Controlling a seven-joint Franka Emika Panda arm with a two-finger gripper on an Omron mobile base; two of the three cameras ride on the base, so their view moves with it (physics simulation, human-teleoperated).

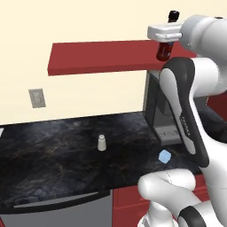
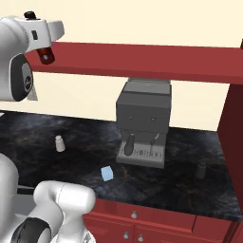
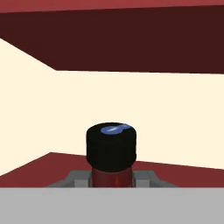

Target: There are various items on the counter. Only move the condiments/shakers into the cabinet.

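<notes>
We hold the slim red sauce bottle with black cap (image 1: 165, 49) in our closed gripper (image 1: 165, 37) at the long dark red cabinet (image 1: 102, 56), so we should keep it upright and move forward slowly.

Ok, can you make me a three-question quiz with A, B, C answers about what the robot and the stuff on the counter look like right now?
1. Where is the red sauce bottle?
A. Held up by the cabinet
B. Lying on the counter
C. On top of the coffee machine

2. What colour is the small block?
A. Green
B. Light blue
C. Yellow

3. How is the whitish shaker?
A. Tipped over
B. In the gripper
C. Standing upright

Answers: 1 A, the gripper is shut on the bottle, up at cabinet height. 2 B, it shows pale blue against the black counter. 3 C, it stands alone on its base.
</notes>
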